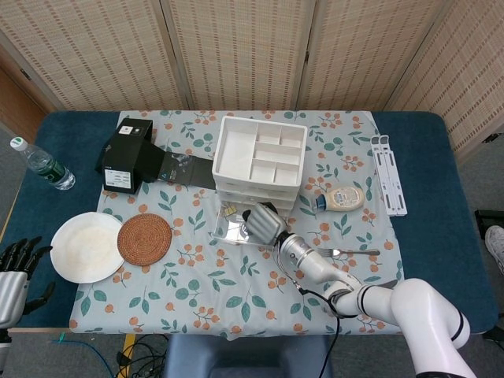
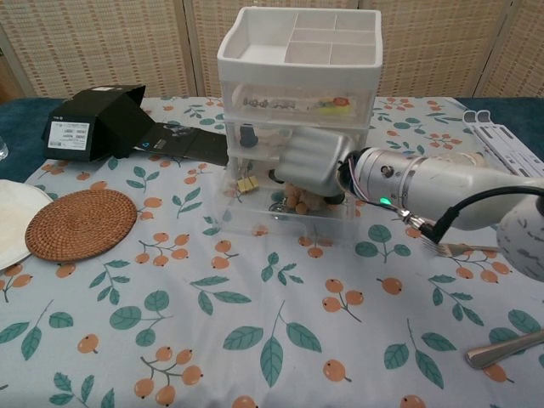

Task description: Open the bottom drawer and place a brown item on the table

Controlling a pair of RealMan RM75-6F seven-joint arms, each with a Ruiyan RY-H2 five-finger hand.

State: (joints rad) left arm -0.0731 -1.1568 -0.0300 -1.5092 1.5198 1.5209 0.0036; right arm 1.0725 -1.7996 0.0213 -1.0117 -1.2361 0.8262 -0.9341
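Clear plastic bottom drawer (image 2: 285,212) already pulled out from the white cabinet (image 2: 297,51), so opening looks done. Brown lumpy item (image 2: 299,201) lying in the drawer with other small bits, under the right hand (image 2: 310,159). Hand reaching down into the drawer with fingers curled over that item; cannot tell whether closed on it, since the back of the hand hides the fingertips. Left to do, by the look of it: secure the grip, lift clear, set down on the table (image 2: 255,323).

Tight going inside: drawer walls around, the middle drawer front just above the knuckles. Best exit probably toward the robot, over the front wall. Plenty of bare cloth in front; fork (image 2: 463,248) off to one side, coaster (image 2: 81,223) well apart. Left hand (image 1: 14,272) idle above the table's near left corner, fingers spread, holding nothing.
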